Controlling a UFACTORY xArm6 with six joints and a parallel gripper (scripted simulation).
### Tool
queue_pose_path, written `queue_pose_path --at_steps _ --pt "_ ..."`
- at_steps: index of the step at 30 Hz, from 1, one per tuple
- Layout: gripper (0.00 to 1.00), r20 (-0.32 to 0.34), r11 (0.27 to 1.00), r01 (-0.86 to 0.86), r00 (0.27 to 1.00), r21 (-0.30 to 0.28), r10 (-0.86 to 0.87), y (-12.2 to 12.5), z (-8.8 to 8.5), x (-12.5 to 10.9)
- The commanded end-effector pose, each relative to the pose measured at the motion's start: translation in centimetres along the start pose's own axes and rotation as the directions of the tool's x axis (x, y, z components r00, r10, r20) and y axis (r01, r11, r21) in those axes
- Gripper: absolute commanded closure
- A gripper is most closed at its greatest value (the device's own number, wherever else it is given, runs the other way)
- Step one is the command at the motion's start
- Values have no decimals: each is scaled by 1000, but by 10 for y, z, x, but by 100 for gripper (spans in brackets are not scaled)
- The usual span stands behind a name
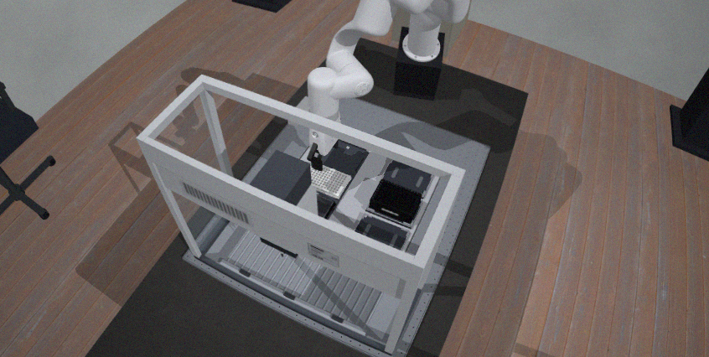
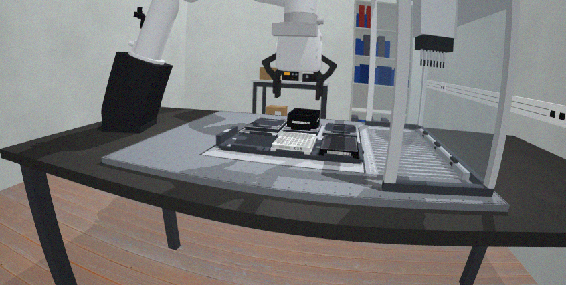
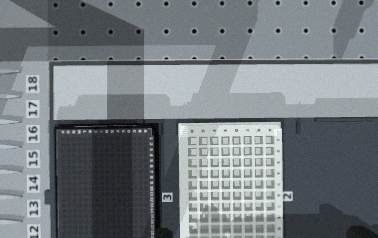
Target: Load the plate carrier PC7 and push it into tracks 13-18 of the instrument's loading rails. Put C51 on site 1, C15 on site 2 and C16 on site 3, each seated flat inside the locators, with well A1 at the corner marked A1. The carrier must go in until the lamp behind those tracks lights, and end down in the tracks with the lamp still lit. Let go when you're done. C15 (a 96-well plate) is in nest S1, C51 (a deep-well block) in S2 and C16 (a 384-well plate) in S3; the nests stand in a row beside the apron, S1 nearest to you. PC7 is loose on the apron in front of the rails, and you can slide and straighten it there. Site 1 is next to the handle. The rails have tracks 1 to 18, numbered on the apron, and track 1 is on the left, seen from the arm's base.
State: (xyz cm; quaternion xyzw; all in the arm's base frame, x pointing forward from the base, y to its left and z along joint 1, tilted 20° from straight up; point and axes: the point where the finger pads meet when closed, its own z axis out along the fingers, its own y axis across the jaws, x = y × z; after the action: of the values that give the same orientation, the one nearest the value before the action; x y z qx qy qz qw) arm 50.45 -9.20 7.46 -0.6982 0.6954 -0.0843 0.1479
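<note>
The plate carrier PC7 [image 2: 253,140] lies on the apron in front of the rails. The white 96-well plate C15 [image 2: 294,142] sits on site 2 and also shows in the wrist view [image 3: 230,180]. The dark 384-well plate C16 [image 2: 339,144] sits on site 3, next to the track numbers [image 3: 104,182]. Site 1 [image 3: 343,175] is bare, with its A1 mark at a corner. The black deep-well block C51 [image 2: 303,118] stands in nest S2 [image 1: 395,199]. My gripper [image 2: 297,93] is open and empty, well above the carrier, over site 2.
Nests S1 [image 2: 265,124] and S3 [image 2: 340,128] beside the apron hold no plates. The loading rails [image 2: 411,156] lie under the white instrument frame [image 1: 307,215]. A pipetting head [image 2: 433,14] hangs over the rails. Track numbers 12 to 18 [image 3: 33,155] run along the apron edge.
</note>
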Motion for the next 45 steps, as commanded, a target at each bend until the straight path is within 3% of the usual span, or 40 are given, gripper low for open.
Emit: queue_pose_path --at_steps 1,20,45 --pt "0 -1 1000 0 1000 4 0 -2 -8 0" --pt "0 -1 1000 0 1000 4 0 -2 -14 0" --pt "0 0 1000 2 1000 4 -2 4 -30 -114"
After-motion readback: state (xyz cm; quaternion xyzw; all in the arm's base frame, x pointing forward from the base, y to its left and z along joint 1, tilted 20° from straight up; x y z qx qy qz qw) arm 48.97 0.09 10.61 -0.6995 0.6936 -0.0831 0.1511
